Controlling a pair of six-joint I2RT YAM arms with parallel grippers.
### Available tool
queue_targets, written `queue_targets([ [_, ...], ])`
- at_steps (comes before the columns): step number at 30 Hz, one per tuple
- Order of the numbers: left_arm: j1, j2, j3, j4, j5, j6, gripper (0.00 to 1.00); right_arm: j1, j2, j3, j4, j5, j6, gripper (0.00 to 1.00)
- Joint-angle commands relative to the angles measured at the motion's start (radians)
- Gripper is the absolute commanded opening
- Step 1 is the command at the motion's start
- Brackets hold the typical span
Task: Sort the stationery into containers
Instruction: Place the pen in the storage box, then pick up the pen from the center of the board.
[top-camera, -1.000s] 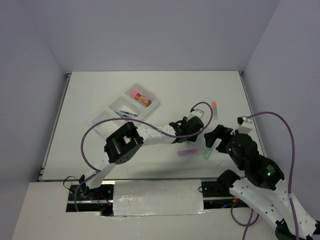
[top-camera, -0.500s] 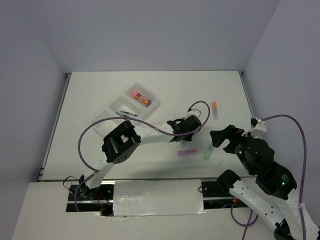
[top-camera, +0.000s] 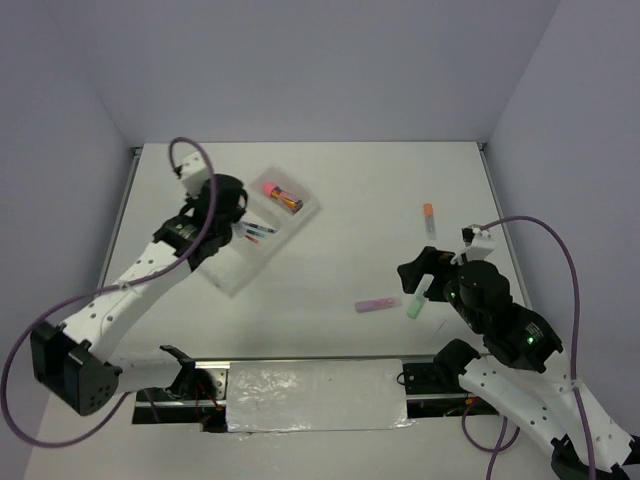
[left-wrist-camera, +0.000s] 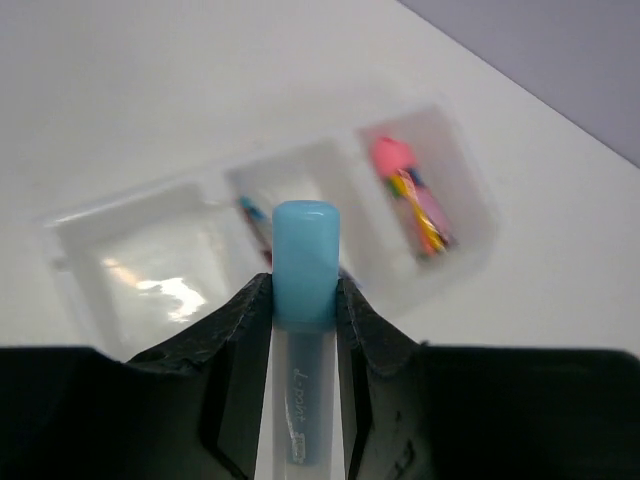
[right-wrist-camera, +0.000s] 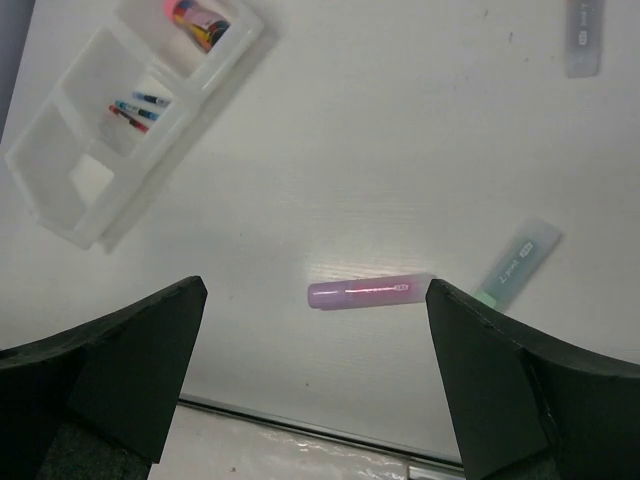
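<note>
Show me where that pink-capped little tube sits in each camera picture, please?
Top external: the pink-capped tube sits upper centre-left, in the far end compartment of the tray.
Left wrist: upper right, in the right-hand end compartment.
Right wrist: top left edge, partly cut off.
Shared landmark: the three-compartment tray, with pens in the middle compartment beside the tube's.

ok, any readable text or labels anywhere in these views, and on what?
On the blue bar, in the left claw: light print along its clear barrel, reading roughly "d-point".
On the green bar: print too small to read.
On the grey piece: a small mark, unreadable.
Nothing legible elsewhere.
</note>
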Motion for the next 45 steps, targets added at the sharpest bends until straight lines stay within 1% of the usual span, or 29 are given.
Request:
queue_targets([
  [1,0.18,-0.06,-0.124,-0.132,-0.039,-0.095,0.07,-0.001,0.032,-0.014,0.12,-0.044,-0.016,0.99],
  [2,0.216,-0.08,-0.152,-0.141,0.009,-0.099,0.07,-0.001,0.047,-0.015,0.128,-0.056,-0.014,0.99],
  [4,0.284,-0.085,-0.179,-0.083,0.064,-0.061,0.12,-0.001,0.058,-0.026,0.151,-0.064,-0.011,0.99],
  [5,0.293,-0.069,-0.189,-0.078,0.087,-0.061,0.13,-0.001,0.064,-0.033,0.157,-0.067,-0.01,0.99],
  [9,0.325,0.001,-0.196,-0.043,0.098,-0.067,0.22,-0.001,0.102,-0.052,0.189,-0.072,-0.01,1.0],
  [12,0.35,0.064,-0.206,-0.015,0.11,-0.081,0.22,-0.001,0.136,-0.06,0.195,-0.075,-0.01,1.0],
  [14,0.356,0.096,-0.201,-0.023,0.098,-0.096,0.25,-0.002,0.156,-0.067,0.203,-0.07,-0.005,1.0],
  [17,0.356,0.115,-0.201,-0.031,0.084,-0.115,0.39,-0.004,0.185,-0.076,0.217,-0.056,0.01,1.0],
  [18,0.356,0.115,-0.204,-0.032,0.081,-0.125,0.49,-0.003,0.194,-0.076,0.218,-0.049,0.013,1.0],
  [20,0.357,0.113,-0.213,-0.032,0.072,-0.135,0.62,-0.013,0.231,-0.067,0.221,-0.036,0.019,1.0],
  [21,0.361,0.11,-0.216,-0.029,0.075,-0.13,0.73,-0.022,0.248,-0.063,0.224,-0.045,0.018,1.0],
  [23,0.365,0.104,-0.218,-0.022,0.086,-0.121,0.83,-0.073,0.3,-0.052,0.234,-0.055,0.016,1.0],
  [25,0.367,0.074,-0.216,-0.019,0.113,-0.106,0.87,-0.134,0.334,-0.052,0.283,-0.091,-0.028,1.0],
  [26,0.367,0.058,-0.213,-0.017,0.13,-0.084,0.88,-0.223,0.383,-0.044,0.302,-0.134,-0.045,1.0],
  [28,0.362,-0.012,-0.207,-0.005,0.194,-0.044,0.88,-0.33,0.458,-0.021,0.376,-0.188,-0.13,1.0],
  [29,0.353,-0.037,-0.206,0.006,0.271,0.014,0.88,-0.417,0.569,0.036,0.384,-0.187,-0.146,1.0],
  [30,0.332,-0.061,-0.201,0.033,0.317,0.052,0.89,-0.455,0.636,0.078,0.37,-0.184,-0.161,1.0],
  [31,0.321,-0.092,-0.172,0.018,0.354,0.078,0.91,-0.49,0.706,0.164,0.366,-0.184,-0.18,1.0],
  [32,0.306,-0.1,-0.152,-0.008,0.401,0.124,0.91,-0.521,0.777,0.21,0.364,-0.196,-0.185,1.0],
  [33,0.269,-0.106,-0.131,-0.032,0.417,0.15,0.92,-0.568,0.916,0.254,0.355,-0.203,-0.192,1.0],
  [34,0.25,-0.118,-0.096,-0.095,0.425,0.167,0.93,-0.59,0.984,0.354,0.34,-0.213,-0.195,0.99],
  [35,0.23,-0.129,-0.091,-0.115,0.445,0.201,0.94,-0.605,1.05,0.405,0.324,-0.214,-0.195,0.98],
  [36,0.2,-0.144,-0.097,-0.127,0.462,0.218,0.94,-0.63,1.167,0.446,0.301,-0.211,-0.192,0.98],
  [37,0.196,-0.184,-0.13,-0.127,0.481,0.226,0.95,-0.641,1.222,0.532,0.293,-0.217,-0.197,0.98],
  [38,0.195,-0.204,-0.15,-0.121,0.533,0.241,0.96,-0.642,1.275,0.578,0.262,-0.211,-0.2,0.97],
  [39,0.196,-0.245,-0.172,-0.114,0.552,0.253,0.96,-0.671,1.375,0.623,0.241,-0.196,-0.212,0.97],
  [40,0.196,-0.262,-0.199,-0.111,0.569,0.264,0.97,-0.674,1.418,0.699,0.222,-0.185,-0.218,0.97],
  [42,0.198,-0.293,-0.207,-0.153,0.561,0.301,0.98,-0.677,1.51,0.773,0.185,-0.181,-0.238,0.96],
  [45,0.198,-0.31,-0.19,-0.19,0.543,0.347,0.99,-0.681,1.561,0.798,0.171,-0.176,-0.257,0.95],
])
